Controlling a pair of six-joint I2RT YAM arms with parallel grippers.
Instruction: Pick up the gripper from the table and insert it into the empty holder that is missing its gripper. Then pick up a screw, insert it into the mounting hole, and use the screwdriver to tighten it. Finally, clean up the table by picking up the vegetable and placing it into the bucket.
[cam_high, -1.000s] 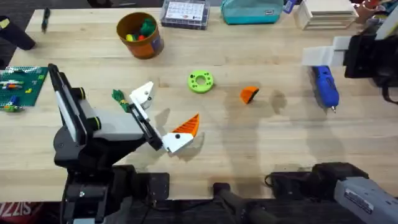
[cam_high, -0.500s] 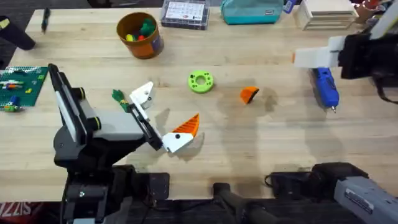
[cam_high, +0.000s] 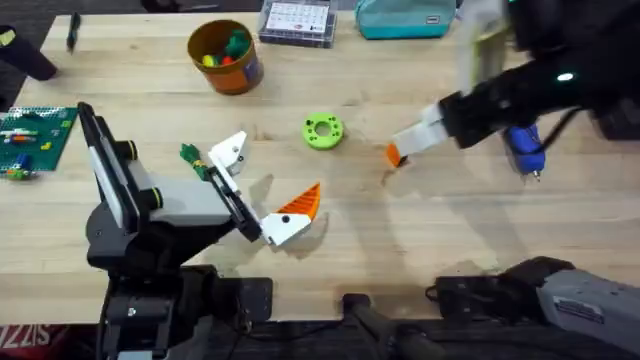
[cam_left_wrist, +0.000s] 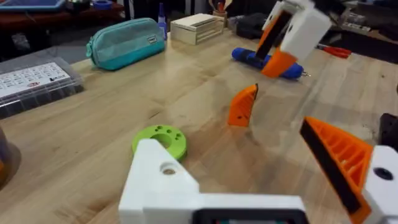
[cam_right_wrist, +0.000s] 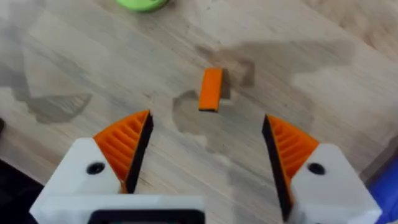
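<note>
A: Right gripper (cam_right_wrist: 205, 155), state? 
B: Spread wide, nothing held. The small orange plastic wedge is seen on the wooden table (cam_high: 480, 230) just beyond the gap between the orange pads. In the overhead view the right arm is stretched in from the right, its white tip beside the wedge (cam_high: 399, 153).

A: Left gripper (cam_high: 259, 194)? 
B: Parked above the table at the left, open, nothing gripped. One side is the plain white angular holder (cam_high: 230, 152) with a dark hole and no pad; the other finger carries an orange tip.

A: Other task items? 
B: The blue-handled screwdriver (cam_high: 524, 147) is lying at the right, partly covered by the right arm. The tiny green-leafed vegetable (cam_high: 189, 154) is just beside the holder. The round orange bucket (cam_high: 226, 57) with coloured toy pieces is placed at the far left-centre. A lime-green ring (cam_high: 322, 131) is lying between holder and wedge.
</note>
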